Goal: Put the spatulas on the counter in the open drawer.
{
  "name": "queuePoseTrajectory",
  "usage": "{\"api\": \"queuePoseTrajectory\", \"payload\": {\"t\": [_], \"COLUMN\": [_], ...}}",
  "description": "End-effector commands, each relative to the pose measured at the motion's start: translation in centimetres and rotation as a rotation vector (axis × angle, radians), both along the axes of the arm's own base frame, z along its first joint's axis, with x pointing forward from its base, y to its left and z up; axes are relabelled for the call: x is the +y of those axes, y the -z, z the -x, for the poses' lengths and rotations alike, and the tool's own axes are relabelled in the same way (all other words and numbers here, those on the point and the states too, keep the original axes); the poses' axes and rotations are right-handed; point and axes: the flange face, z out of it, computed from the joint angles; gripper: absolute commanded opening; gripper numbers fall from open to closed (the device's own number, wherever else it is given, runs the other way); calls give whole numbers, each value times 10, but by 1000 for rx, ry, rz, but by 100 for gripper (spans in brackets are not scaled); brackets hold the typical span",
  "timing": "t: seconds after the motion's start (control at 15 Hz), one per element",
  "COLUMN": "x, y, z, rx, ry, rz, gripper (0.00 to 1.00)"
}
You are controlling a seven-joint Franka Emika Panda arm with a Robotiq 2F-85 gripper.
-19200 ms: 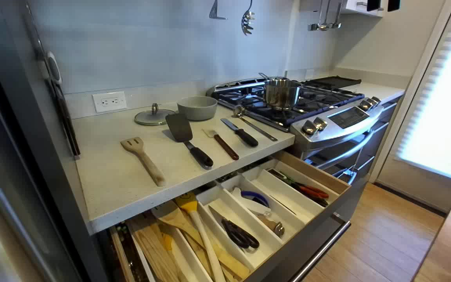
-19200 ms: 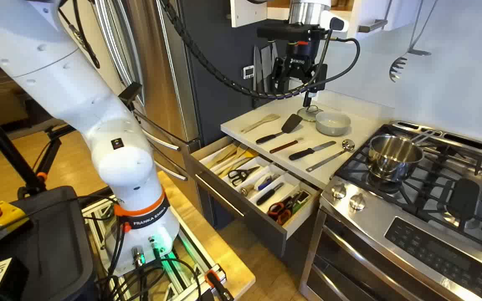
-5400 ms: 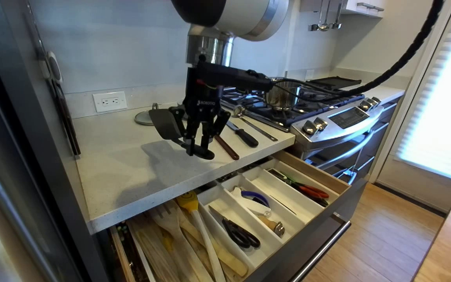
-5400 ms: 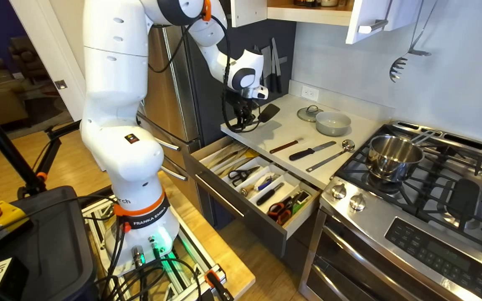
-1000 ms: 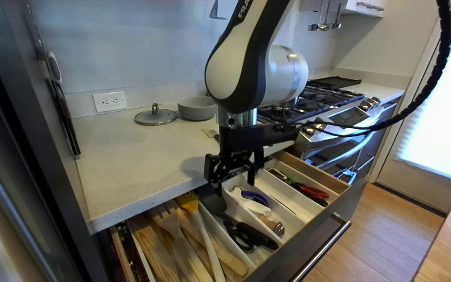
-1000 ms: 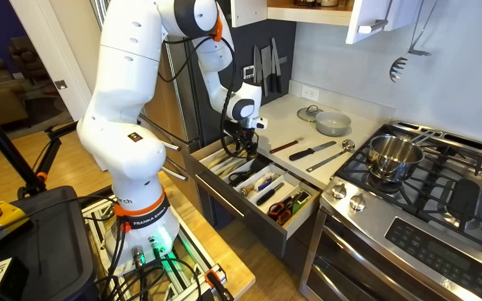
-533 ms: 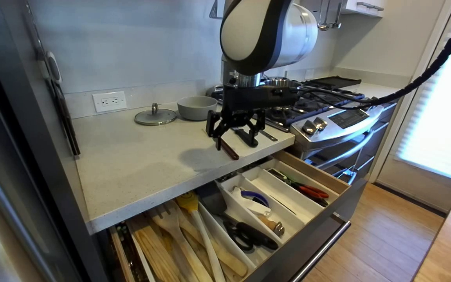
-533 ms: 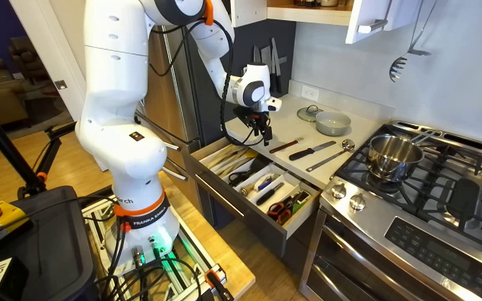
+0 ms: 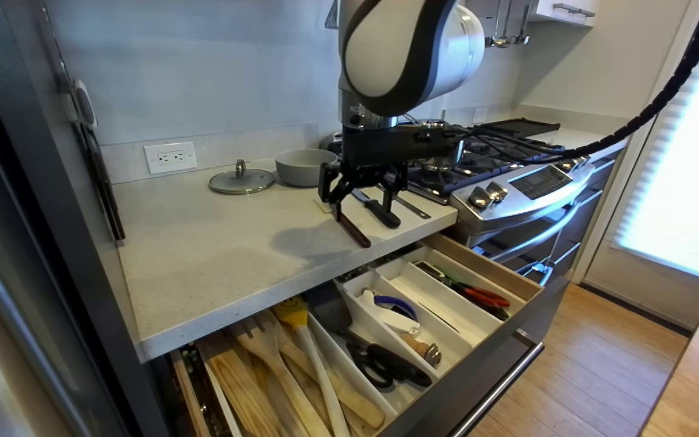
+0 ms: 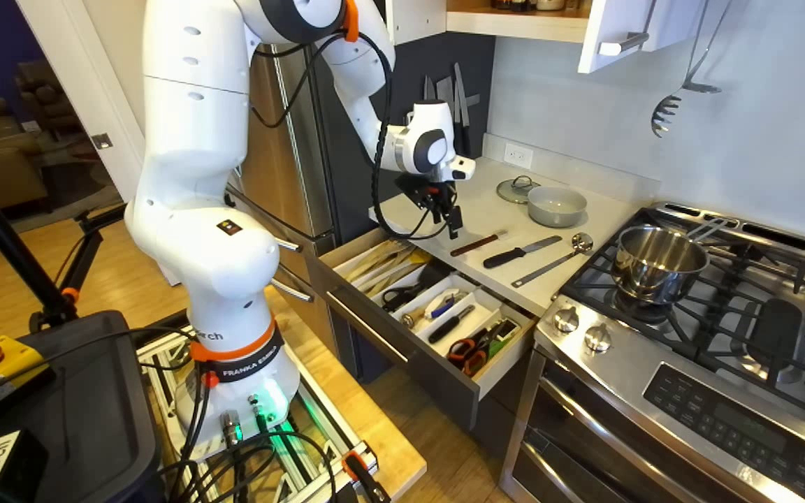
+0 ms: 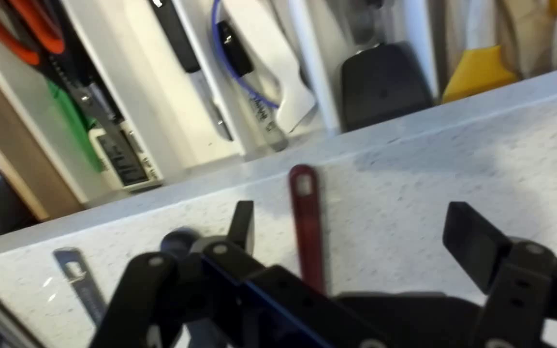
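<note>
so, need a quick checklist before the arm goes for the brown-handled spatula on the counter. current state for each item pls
1. Jaws open, unloaded: ok. The gripper stands wide, holding nothing.
2. Lined up on target: ok. In the wrist view, the handle of the brown-handled spatula runs between the fingers.
3. Height over the counter: cannot tell. The gap isn't clear in any view.
4. Path past the knife: cannot tell. A finger overlaps its handle in the wrist view.
5. Access to the drawer: ok. It is pulled open.
6. Storage of the dark spatula: ok. It shares a compartment with the black scissors.
</note>
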Motion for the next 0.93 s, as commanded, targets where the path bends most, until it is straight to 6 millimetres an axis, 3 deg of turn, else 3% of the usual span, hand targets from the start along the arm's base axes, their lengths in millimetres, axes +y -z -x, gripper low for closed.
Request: {"api": "queuePoseTrajectory", "payload": {"t": [0.0, 0.13, 0.27, 0.87], "x": [-45, -64, -67, -35], "y": [7, 12, 16, 50], "z": [-27, -40, -52, -72], "rx": [-38, -55, -70, -26], "ry": [68, 89, 92, 74], "rz": [128, 160, 147, 20], "gripper": [100, 100, 100, 100]}}
